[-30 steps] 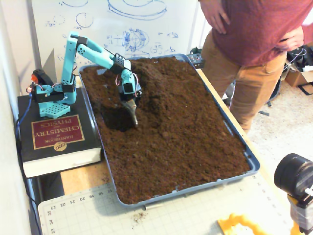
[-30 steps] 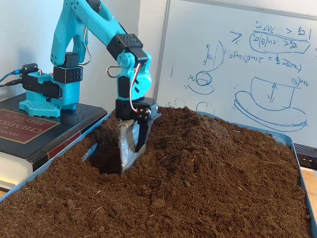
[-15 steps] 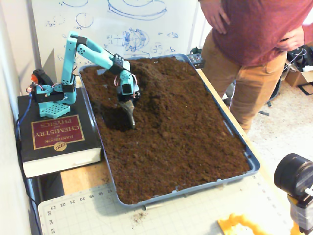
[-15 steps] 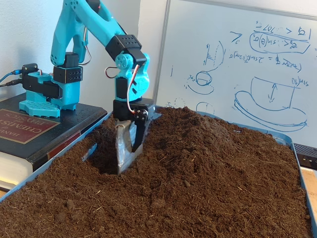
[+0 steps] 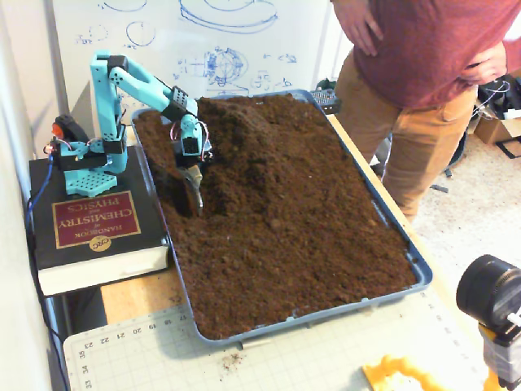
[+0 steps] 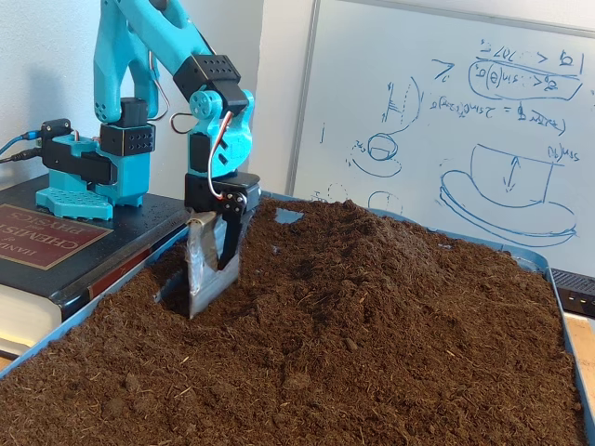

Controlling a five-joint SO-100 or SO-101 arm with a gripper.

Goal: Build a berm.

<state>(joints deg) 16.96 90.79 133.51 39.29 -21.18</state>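
Locate the book left of the tray; the arm base stands on it. The gripper points down inside the tray (tip in a hollow near its left wall), jaws together. The berm rises immediately right of the gripper.

Soil is lying open across the lower right of the tray. The berm is blocking the upper centre; a thick book is crowding the left edge.
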